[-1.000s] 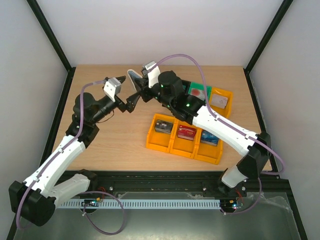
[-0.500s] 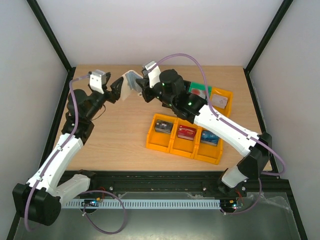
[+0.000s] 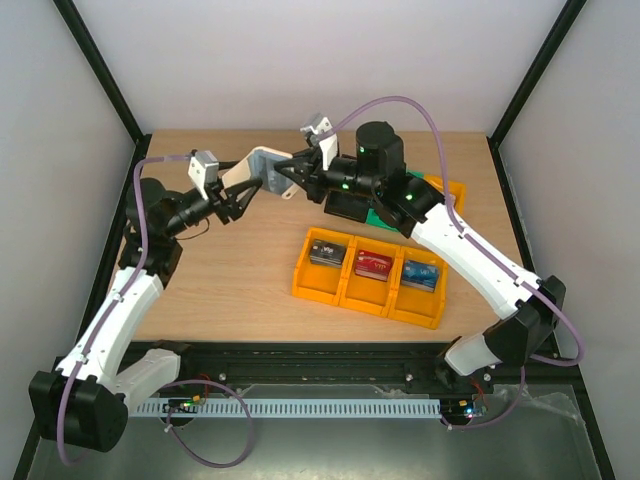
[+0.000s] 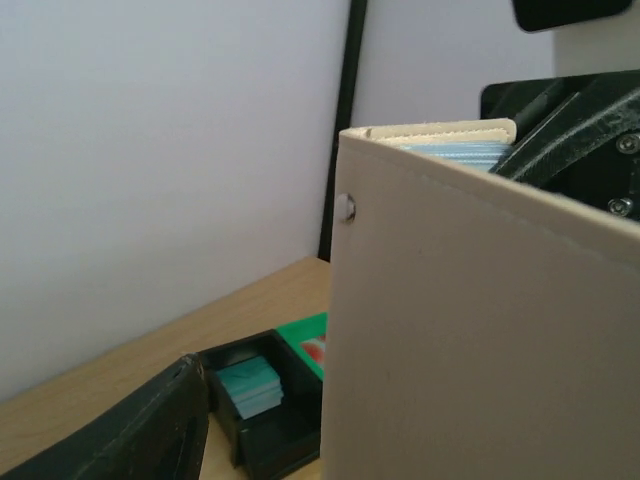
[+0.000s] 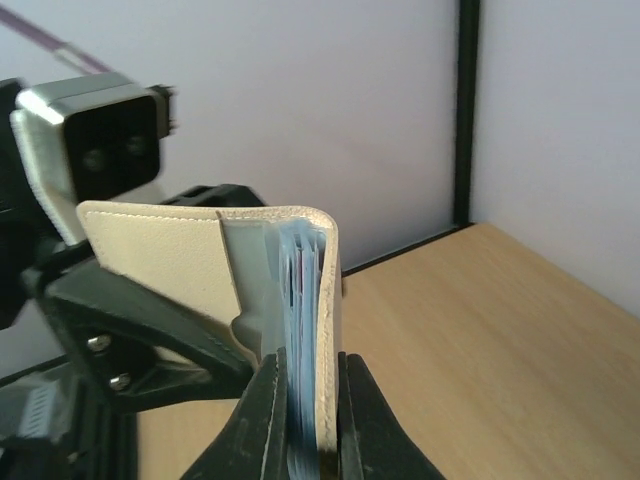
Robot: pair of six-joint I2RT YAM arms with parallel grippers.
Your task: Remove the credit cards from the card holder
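Holder: the card holder (image 3: pixel 262 165) is hanging clear above the surface (image 3: pixel 230 280) at the far middle, between the two arms' jaws.
Right jaws: they are pinching the holder's closed part from the right, with one finger (image 5: pixel 262 410) pressing on the blue sleeves and the other on one beige cover.
Left jaws: they are standing partly spread at the holder's left flap. One finger (image 4: pixel 150 430) is showing apart from the beige face, and I cannot tell whether they are gripping.
Cards: the credit cards (image 5: pixel 300 290) are sitting inside the holder, showing thin blue edges and a reddish one between the covers. Their number cannot be told.
Yellow bins: four. Three (image 3: pixel 368 275) are standing in a row, near and right of the holder, each carrying one card stack (image 3: pixel 372 262). The fourth (image 3: pixel 452 190) is lying far right, partly behind the right arm.
Black bin: one (image 4: pixel 255 420), holding pale blue cards and sitting just beside a green box (image 4: pixel 305 335).
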